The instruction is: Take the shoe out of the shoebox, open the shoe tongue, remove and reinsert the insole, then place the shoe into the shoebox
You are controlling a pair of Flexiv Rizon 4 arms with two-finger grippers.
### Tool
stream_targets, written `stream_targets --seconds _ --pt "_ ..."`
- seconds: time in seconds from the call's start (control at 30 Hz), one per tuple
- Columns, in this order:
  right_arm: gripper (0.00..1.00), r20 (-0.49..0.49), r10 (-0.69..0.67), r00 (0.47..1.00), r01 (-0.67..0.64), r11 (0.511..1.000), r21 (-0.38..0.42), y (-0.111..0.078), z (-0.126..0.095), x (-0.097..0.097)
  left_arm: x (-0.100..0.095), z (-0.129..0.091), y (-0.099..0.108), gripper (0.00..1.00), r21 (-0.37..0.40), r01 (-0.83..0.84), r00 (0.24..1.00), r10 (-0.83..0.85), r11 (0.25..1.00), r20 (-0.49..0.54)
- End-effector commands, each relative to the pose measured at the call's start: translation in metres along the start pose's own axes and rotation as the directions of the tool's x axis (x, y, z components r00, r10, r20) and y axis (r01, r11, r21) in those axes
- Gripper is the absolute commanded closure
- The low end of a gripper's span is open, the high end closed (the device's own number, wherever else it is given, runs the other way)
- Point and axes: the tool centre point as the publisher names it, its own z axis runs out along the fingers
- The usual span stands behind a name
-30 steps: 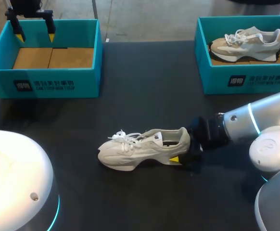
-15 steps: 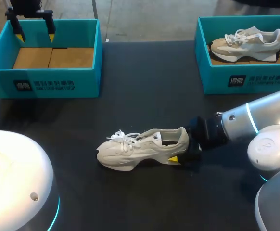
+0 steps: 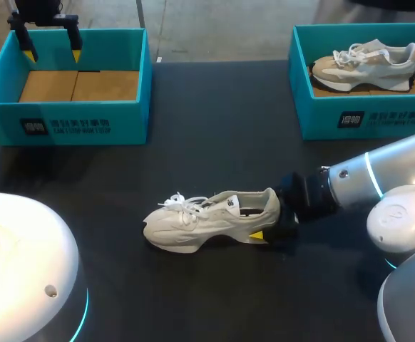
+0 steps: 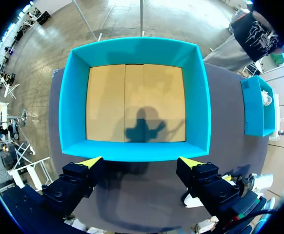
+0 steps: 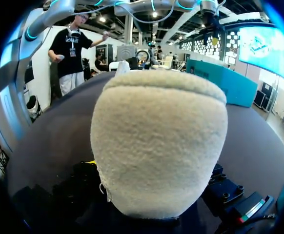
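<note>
Cream shoe (image 3: 211, 221) is sitting upright on the dark table (image 3: 214, 128). Low beside it, the right gripper (image 3: 268, 221) is squeezing its heel (image 5: 159, 146); the right wrist view is showing just that fuzzy heel. Far off, the left gripper (image 4: 141, 163) is hanging spread wide above the blue shoebox (image 4: 134, 151)

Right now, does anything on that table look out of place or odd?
Nothing is spilled or damaged. One pale shoe stands upright on the table, my right pincer at its heel, while the left shoebox is empty.
</note>
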Motion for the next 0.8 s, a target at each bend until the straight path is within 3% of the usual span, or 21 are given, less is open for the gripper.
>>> stream_targets --seconds 0.03,0.43,0.8 --pt "1.00 0.002 0.001 1.000 -0.001 1.000 0.004 0.001 0.004 -0.001 0.000 0.000 0.000 0.00 -0.001 0.000 1.000 0.000 1.000 0.000" --pt "1.00 0.002 0.001 1.000 -0.001 1.000 0.004 0.001 0.004 -0.001 0.030 0.001 0.026 0.00 -0.019 0.065 0.998 -0.065 0.998 0.021" --pt "1.00 0.002 0.001 1.000 -0.001 1.000 0.004 0.001 0.004 -0.001 0.074 -0.010 0.061 0.00 0.014 0.078 0.997 -0.078 0.997 0.019"
